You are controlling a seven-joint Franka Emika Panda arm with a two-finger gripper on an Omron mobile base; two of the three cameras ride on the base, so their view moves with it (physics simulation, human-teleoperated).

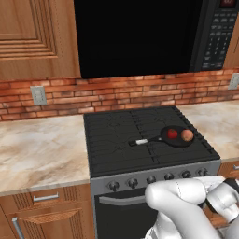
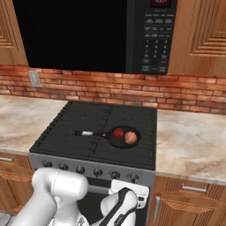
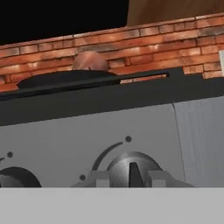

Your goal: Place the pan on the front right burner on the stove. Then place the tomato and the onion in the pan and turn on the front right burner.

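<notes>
On the stove's (image 1: 116, 135) front right burner (image 1: 198, 150) sits the black pan (image 1: 181, 142), its handle pointing left. Inside it, the red tomato (image 1: 172, 134) lies left of the tan onion (image 1: 187, 135). The right base view shows the same pan (image 2: 125, 143), tomato (image 2: 118, 133) and onion (image 2: 130, 137). My gripper (image 3: 130, 178) is down at the stove's front, open around the rightmost knob (image 3: 131, 166), with a finger (image 3: 99, 178) on each side of it. In the hand view the onion (image 3: 89, 61) pokes up over the pan's rim (image 3: 65, 78).
A row of dark knobs (image 1: 150, 179) and the oven handle bar (image 1: 121, 200) run along the steel front. Marble counters (image 1: 42, 149) flank the stove. A microwave (image 2: 88, 35) hangs above it, in front of a brick wall (image 1: 116, 93). My arm (image 1: 182, 200) crosses the oven front.
</notes>
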